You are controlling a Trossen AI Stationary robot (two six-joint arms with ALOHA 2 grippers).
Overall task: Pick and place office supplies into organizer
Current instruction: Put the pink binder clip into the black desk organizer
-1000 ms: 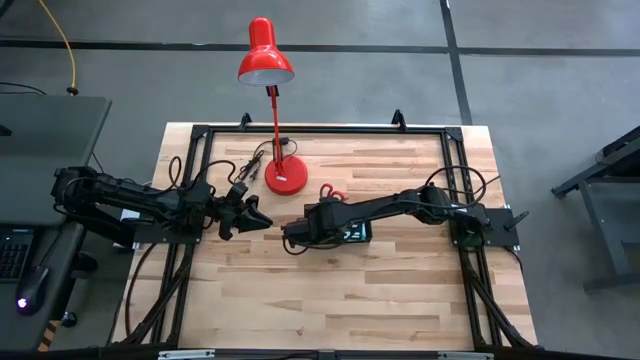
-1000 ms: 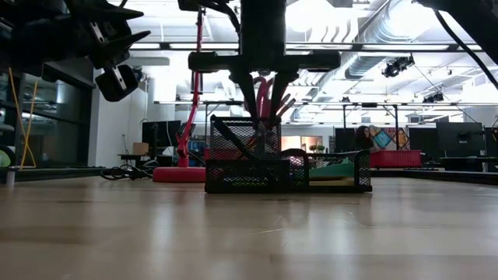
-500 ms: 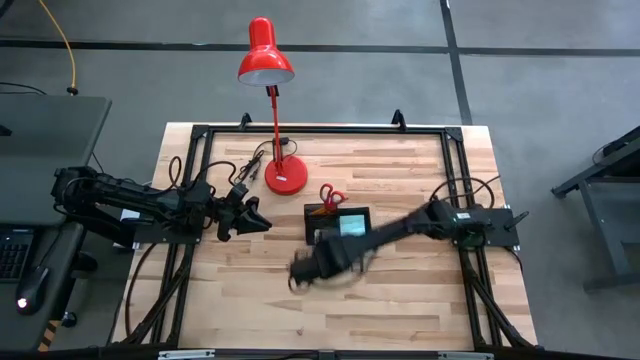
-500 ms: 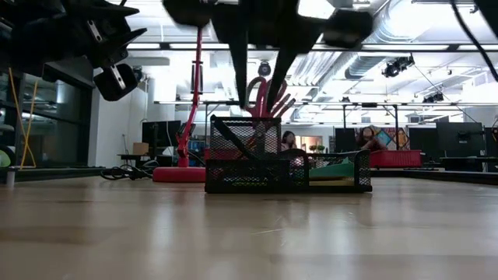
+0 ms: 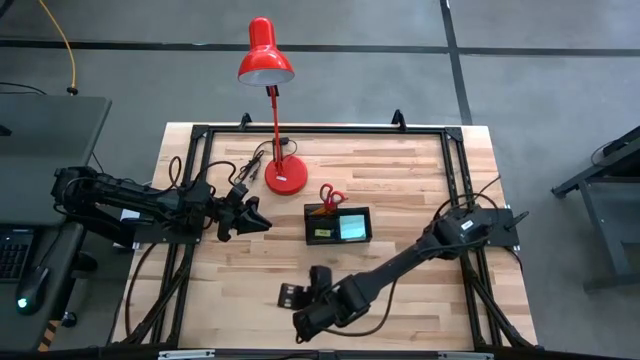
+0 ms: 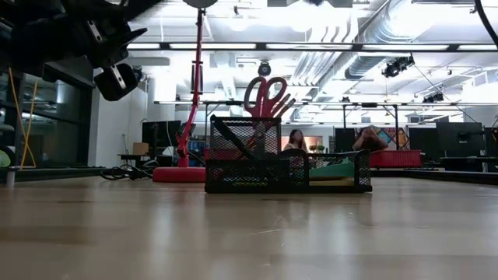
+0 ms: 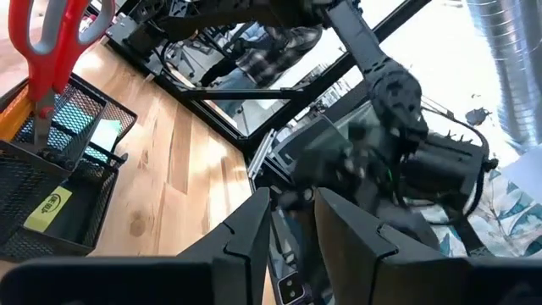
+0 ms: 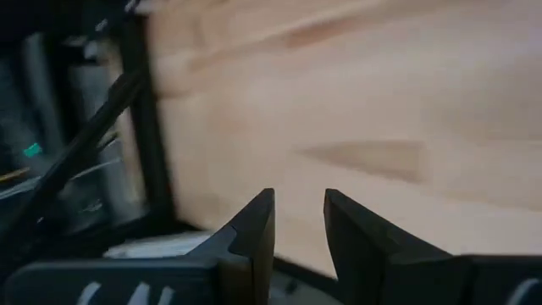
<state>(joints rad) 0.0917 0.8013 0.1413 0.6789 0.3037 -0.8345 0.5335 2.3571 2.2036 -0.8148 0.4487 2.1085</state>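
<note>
The black mesh organizer (image 5: 338, 240) sits mid-table, right of the red lamp base. Red-handled scissors (image 6: 266, 97) stand blades down in its left compartment, handles sticking up and leaning on the rim. A yellow pad (image 5: 321, 232) and a teal pad (image 5: 352, 227) lie inside it. My right gripper (image 5: 289, 297) hovers over bare wood near the table's front edge, left of the organizer, open with nothing between its fingers (image 8: 254, 224). My left gripper (image 5: 256, 219) waits left of the organizer, pointing level toward it, open and empty (image 7: 292, 203).
The red desk lamp (image 5: 285, 176) stands behind and left of the organizer, its black cord (image 5: 255, 165) beside the base. A black frame (image 5: 320, 131) runs round the tabletop. Bare wood lies in front of and right of the organizer. People sit in the room beyond (image 6: 296, 140).
My right gripper has risen out of the organizer's left compartment and swung fast toward the table's near edge and left, tipping as it went. The scissors stay standing in the organizer.
</note>
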